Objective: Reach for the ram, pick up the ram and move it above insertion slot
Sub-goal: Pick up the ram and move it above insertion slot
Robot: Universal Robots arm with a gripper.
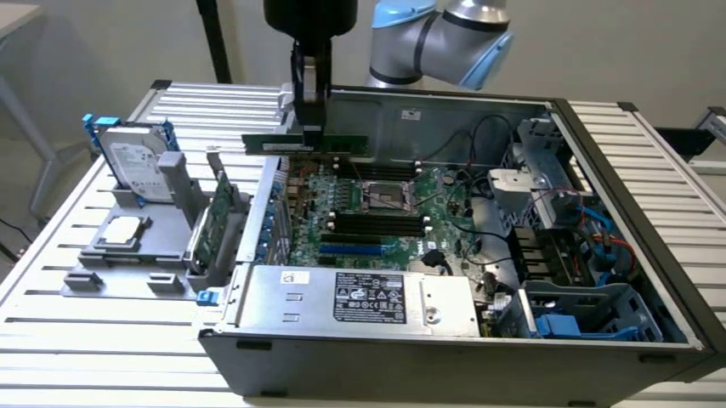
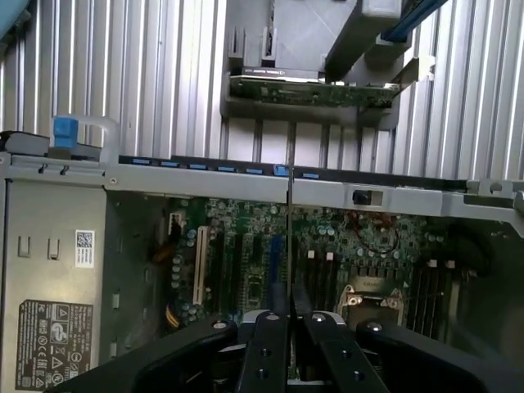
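The ram (image 1: 306,144) is a thin green stick held level in the air over the back wall of the open computer case (image 1: 635,221), toward the exterior view's left. My gripper (image 1: 309,129) comes down from above and is shut on its middle. In the wrist view the ram (image 2: 289,213) shows edge-on as a thin dark line between the two black fingers (image 2: 268,332), with my gripper (image 2: 289,315) over the motherboard. The black memory slots (image 1: 375,223) lie below, beside the processor socket (image 1: 383,195). The ram is well above them and touches nothing.
A grey fixture (image 1: 91,276) on the slatted table at the exterior view's left holds a hard drive (image 1: 136,166), a processor chip (image 1: 122,231) and an upright expansion card (image 1: 216,223). Inside the case are the power supply (image 1: 357,297), cables (image 1: 482,242) and a drive cage (image 1: 590,310).
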